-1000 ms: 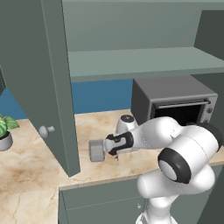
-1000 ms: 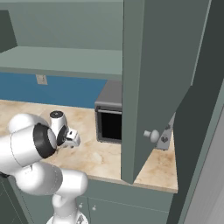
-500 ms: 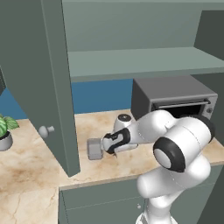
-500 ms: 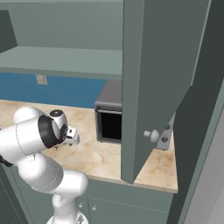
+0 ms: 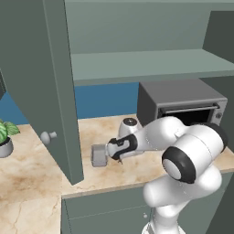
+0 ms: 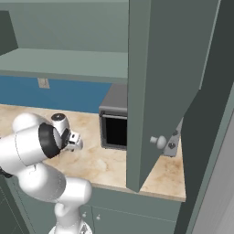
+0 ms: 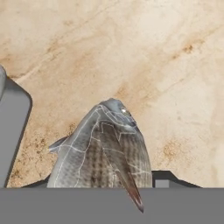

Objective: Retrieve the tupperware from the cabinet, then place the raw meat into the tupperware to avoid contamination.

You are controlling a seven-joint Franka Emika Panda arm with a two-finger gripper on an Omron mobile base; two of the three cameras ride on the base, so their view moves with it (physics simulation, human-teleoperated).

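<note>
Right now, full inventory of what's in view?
tupperware: 1, pale grey, on the counter just left of the hand
raw meat: 1, grey-and-whitish, between the fingers, beside the tupperware
cabinet: 1, grey-green, on the wall, doors open, shelf bare where visible
microwave: 1, dark grey, back of the counter under the cabinet
counter: 1, beige marble
plant: 1, green, in a pale pot, left end of the counter
wall outlet: 1, pale, on the blue backsplash
hand: 1, dark fingers, low over the counter, holding the meat
</note>
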